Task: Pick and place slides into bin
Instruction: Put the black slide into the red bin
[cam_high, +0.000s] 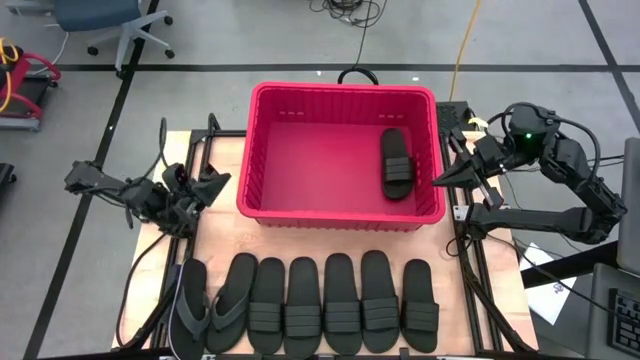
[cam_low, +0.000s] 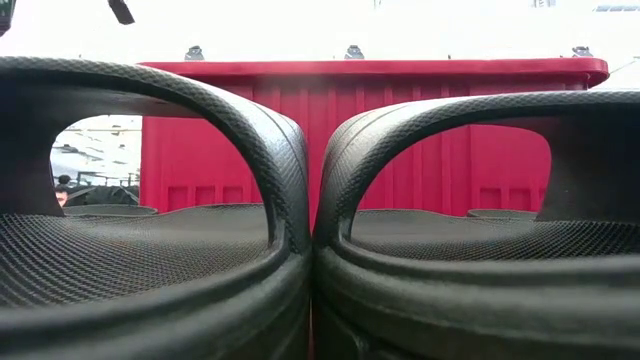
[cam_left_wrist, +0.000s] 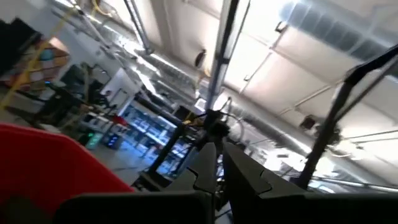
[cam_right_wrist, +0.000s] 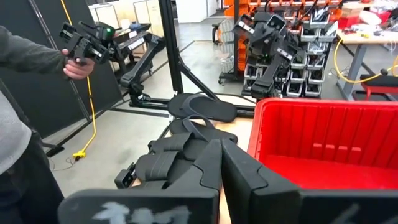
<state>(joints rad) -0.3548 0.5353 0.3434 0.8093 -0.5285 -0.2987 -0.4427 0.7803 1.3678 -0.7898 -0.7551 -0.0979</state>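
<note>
Slides (cam_high: 322, 305): five packed edge to edge just before the bin (cam_high: 262, 190), one (cam_high: 397, 163) inside.
Left gripper (cam_high: 212, 183): closed, empty, beside bin.
Right gripper (cam_high: 447, 176): closed, empty, at rim.
Risk: neighbours dragged along during a grab.

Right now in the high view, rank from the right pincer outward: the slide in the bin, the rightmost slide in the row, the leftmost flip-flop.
From the right pincer:
1. Slide in the bin, against the bin's right wall.
2. Rightmost row slide, table's near right.
3. Leftmost flip-flop, row's far left end.
</note>
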